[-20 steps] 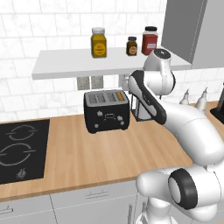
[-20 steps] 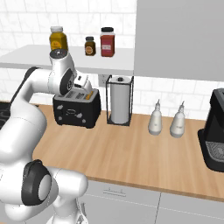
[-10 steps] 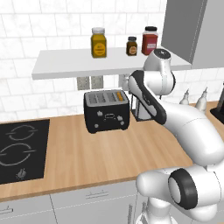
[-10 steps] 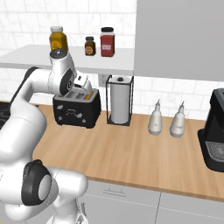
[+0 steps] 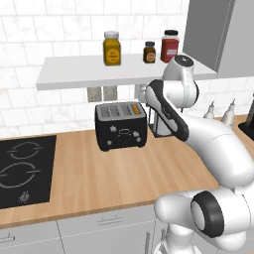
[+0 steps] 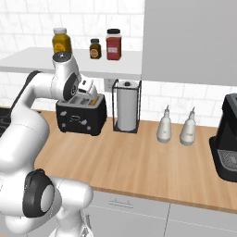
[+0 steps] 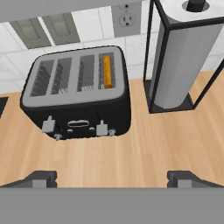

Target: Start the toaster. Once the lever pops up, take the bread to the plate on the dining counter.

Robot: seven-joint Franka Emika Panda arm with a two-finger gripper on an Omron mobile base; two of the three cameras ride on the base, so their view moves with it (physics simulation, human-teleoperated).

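The black toaster [image 5: 121,126] [image 6: 81,115] [image 7: 78,94] with a silver-grey top stands on the wood worktop against the tiled wall. The bread [image 7: 107,71] [image 5: 135,106] sits down in its rightmost slot, only the orange-brown edge showing. Two pale levers [image 7: 101,127] and small knobs are on the toaster's front. My gripper [image 7: 112,179] is open with nothing between its fingers. It hovers above the worktop just in front of the toaster, looking down on it. The plate and the dining counter are out of view.
A black wire paper-towel holder [image 7: 181,57] [image 6: 127,106] stands close to the toaster's right. Two pale bottles [image 6: 165,127] and a black coffee machine [image 6: 227,139] lie further right. A cooktop [image 5: 22,171] is to the left. A shelf [image 5: 99,69] with jars hangs above.
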